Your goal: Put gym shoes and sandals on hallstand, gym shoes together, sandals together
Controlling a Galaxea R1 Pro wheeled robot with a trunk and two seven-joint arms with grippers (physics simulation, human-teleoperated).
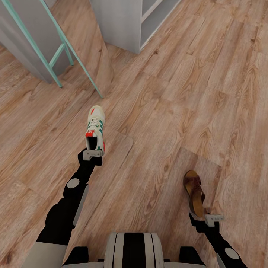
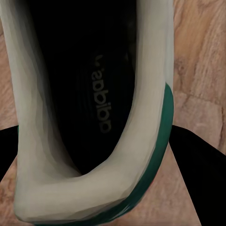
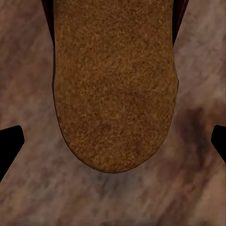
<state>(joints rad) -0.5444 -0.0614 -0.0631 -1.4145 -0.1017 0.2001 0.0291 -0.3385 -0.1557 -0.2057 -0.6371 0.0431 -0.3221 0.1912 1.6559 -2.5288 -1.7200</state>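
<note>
One gym shoe [image 1: 95,126], white with green stripes and a red-orange heel patch, points away from me at centre left over the corridor floor [image 1: 167,93]. My left gripper [image 1: 93,153] is shut on its heel; in the left wrist view the shoe's dark opening [image 2: 94,94] sits between the black fingers [image 2: 200,160]. One brown sandal [image 1: 194,191] lies at lower right. My right gripper [image 1: 206,217] is open at its heel, and the fingertips [image 3: 8,143] stand clear of the tan footbed [image 3: 115,84] on both sides. The pale grey hallstand [image 1: 123,22] is at the top.
A teal-framed leaning mirror [image 1: 56,48] stands at the upper left, its legs on the floor beside the hallstand's corner. Wood planks stretch open to the right and between the two arms. My own base [image 1: 132,249] shows at the bottom edge.
</note>
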